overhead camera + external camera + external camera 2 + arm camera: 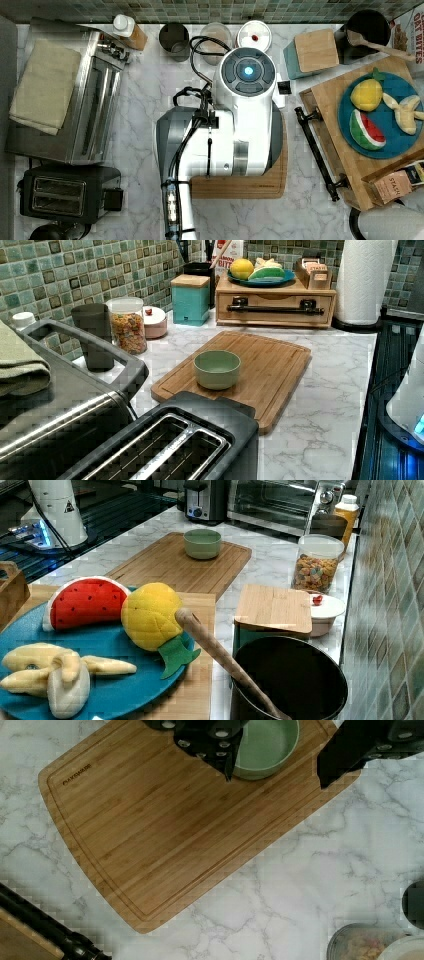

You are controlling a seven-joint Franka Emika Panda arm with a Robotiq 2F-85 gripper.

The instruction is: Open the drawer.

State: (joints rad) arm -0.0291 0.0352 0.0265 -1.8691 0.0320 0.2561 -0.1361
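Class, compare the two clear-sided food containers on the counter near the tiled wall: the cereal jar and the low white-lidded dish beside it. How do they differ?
The cereal jar stands tall, while the white-lidded dish is low and squat. The jar is see-through, full of multicoloured cereal; the dish's sides are pale and its contents are hidden. The dish's lid carries a small red knob; the jar's lid is plain. Both are round, lidded and stand upright on the marble counter.

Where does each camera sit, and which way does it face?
Top view: overhead, facing down; the white arm covers the cutting board.
Left view: by the toaster, facing the closed drawer.
Right view: by the fruit plate, facing the toaster oven.
Wrist view: looks down past the open gripper.
Left, right and wrist views share the green bowl.
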